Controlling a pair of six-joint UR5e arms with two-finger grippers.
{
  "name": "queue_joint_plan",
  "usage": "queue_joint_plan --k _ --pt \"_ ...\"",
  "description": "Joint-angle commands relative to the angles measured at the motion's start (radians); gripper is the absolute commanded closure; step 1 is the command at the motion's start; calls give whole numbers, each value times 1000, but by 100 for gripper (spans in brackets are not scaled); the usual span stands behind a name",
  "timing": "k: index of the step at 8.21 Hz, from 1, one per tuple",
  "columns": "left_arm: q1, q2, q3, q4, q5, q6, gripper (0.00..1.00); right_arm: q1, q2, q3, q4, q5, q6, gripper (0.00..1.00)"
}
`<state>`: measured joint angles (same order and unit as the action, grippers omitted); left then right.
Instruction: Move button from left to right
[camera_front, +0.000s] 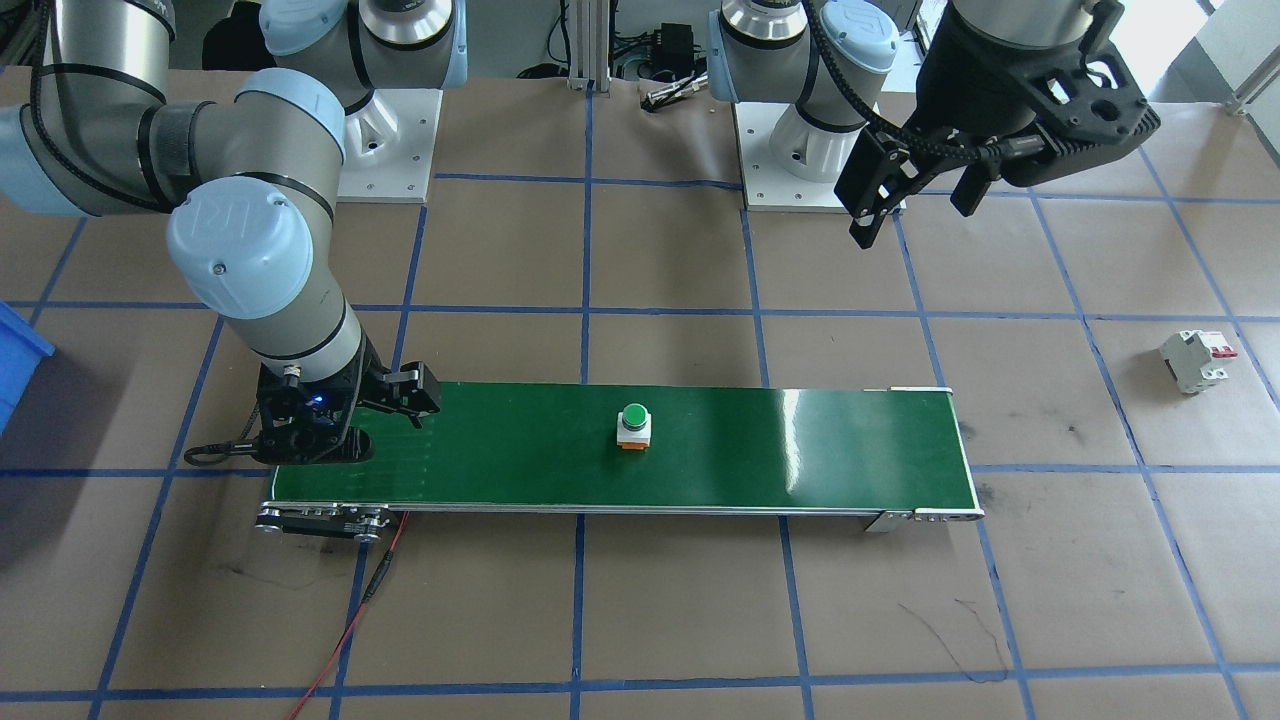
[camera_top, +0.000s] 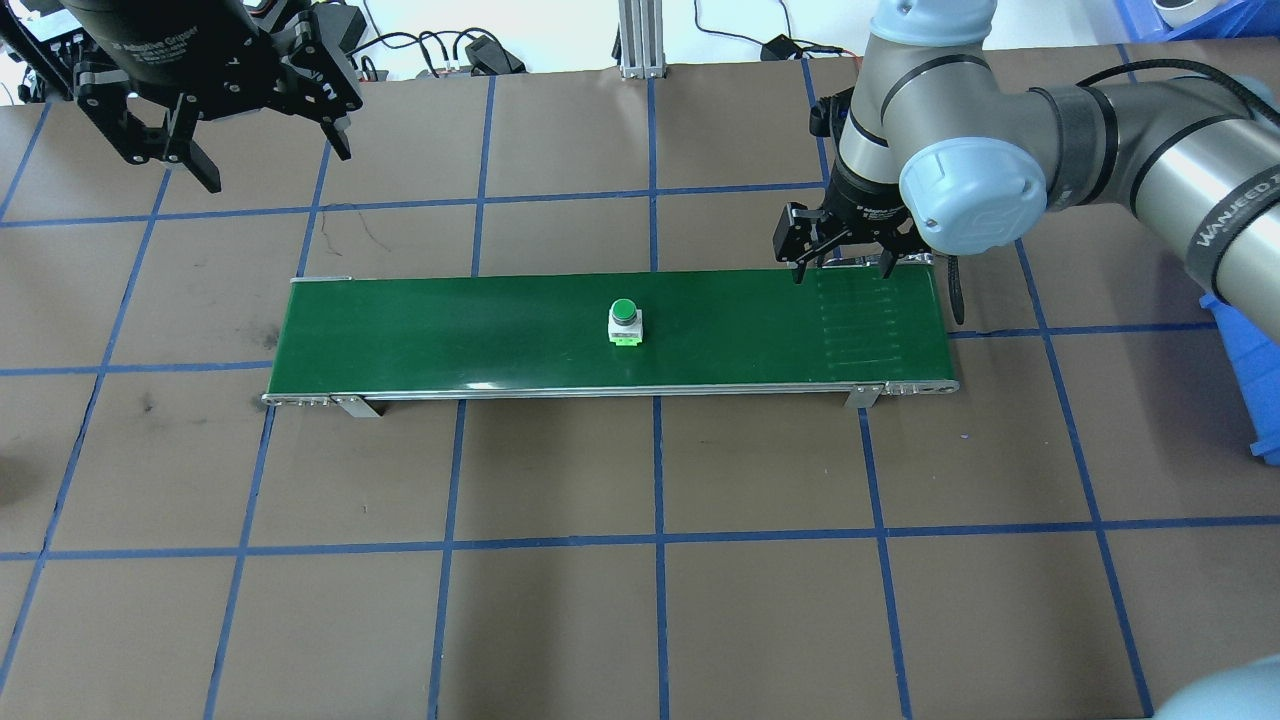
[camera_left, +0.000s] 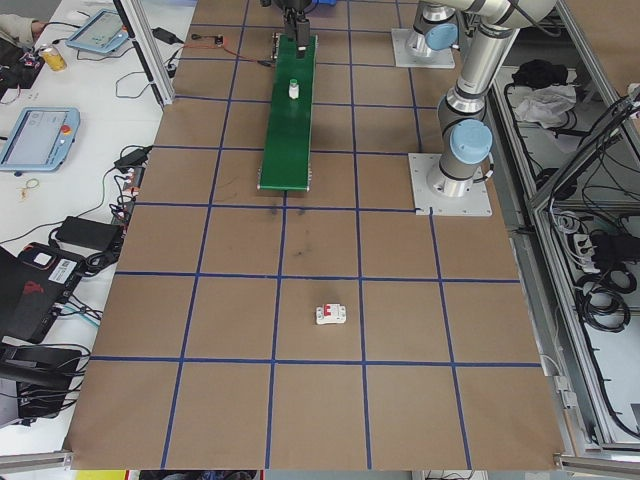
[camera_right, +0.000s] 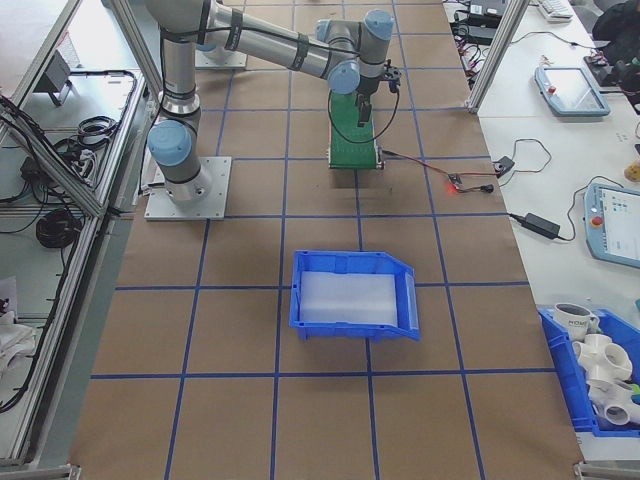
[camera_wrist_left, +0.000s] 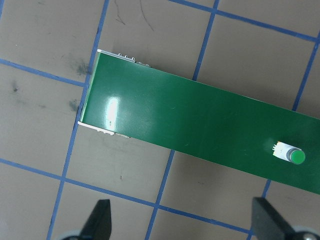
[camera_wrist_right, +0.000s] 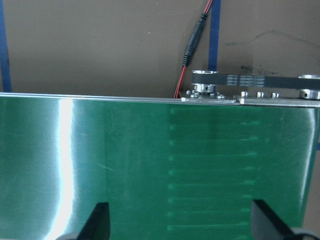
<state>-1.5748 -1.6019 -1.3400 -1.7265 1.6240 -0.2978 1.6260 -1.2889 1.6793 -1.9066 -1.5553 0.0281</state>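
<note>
White letters can be read on the dark band of the right arm (camera_top: 1235, 215) in the overhead view: "www." (the rest is cut off at the edge). Small white words are seen on the black body of the left gripper (camera_top: 262, 168); "Adaptive Gripper" can just be made out. A raised mark is seen on the right arm's blue joint cap (camera_front: 232, 212), but it cannot be read.

The worktop (camera_top: 640, 620) is brown, with blue tape lines (camera_top: 660, 540) making big squares. Some dark scuff marks show on it. Bright light shines on it. A white side table (camera_left: 70, 150) stands next to it, with cables and tablets (camera_left: 38, 137) on top. A blue bin (camera_right: 353, 295) sits on the brown top. Metal frame posts (camera_right: 490, 50) stand at the edges.
</note>
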Motion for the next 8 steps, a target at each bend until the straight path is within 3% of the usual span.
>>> queue_joint_plan --k 1,3,5,8 --pt "-2 -13 -4 36 -4 19 0 2 -10 39 -6 137 117 1" --pt "-4 20 -5 35 -6 20 0 3 -13 42 -18 161 122 1" --pt "-4 34 -2 36 -4 19 0 6 -15 42 -51 263 182 0" --pt "-4 34 -5 36 -6 19 0 37 25 43 -106 250 202 0"
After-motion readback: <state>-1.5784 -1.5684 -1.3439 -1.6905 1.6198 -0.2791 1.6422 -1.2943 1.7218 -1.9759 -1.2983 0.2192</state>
